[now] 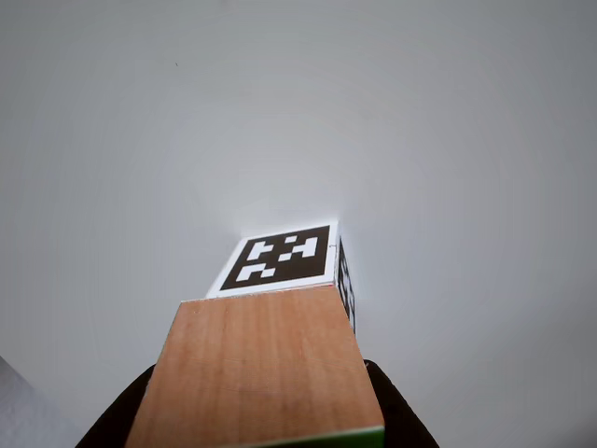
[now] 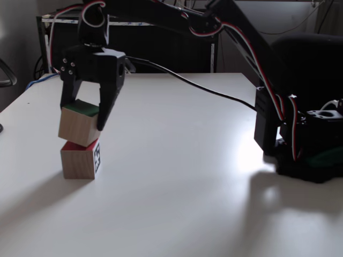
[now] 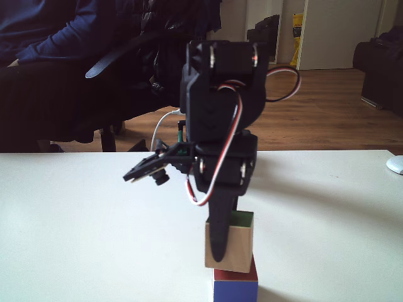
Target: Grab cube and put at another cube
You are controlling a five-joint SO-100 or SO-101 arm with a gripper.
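The cube (image 2: 77, 127) is light-brown wood with a green face on top. It hangs slightly tilted between the black fingers of my gripper (image 2: 82, 118), which is shut on it. Its lower edge sits on the red top of another cube (image 2: 79, 160), whose black-and-white marker shows on its right side. In another fixed view the cube (image 3: 234, 246) stands on another cube (image 3: 234, 288), which shows red and blue faces, and one finger (image 3: 217, 242) covers the wood's left part. In the other view the cube (image 1: 256, 369) fills the foreground, resting on another cube (image 1: 280, 257) with markers on its sides.
The arm's base (image 2: 300, 144) stands on the white table (image 2: 177, 187) at the right, and a black cable (image 2: 187, 83) crosses the tabletop. A person in dark clothes (image 3: 56, 56) sits behind the table. A white object (image 3: 395, 163) lies at the table's right edge.
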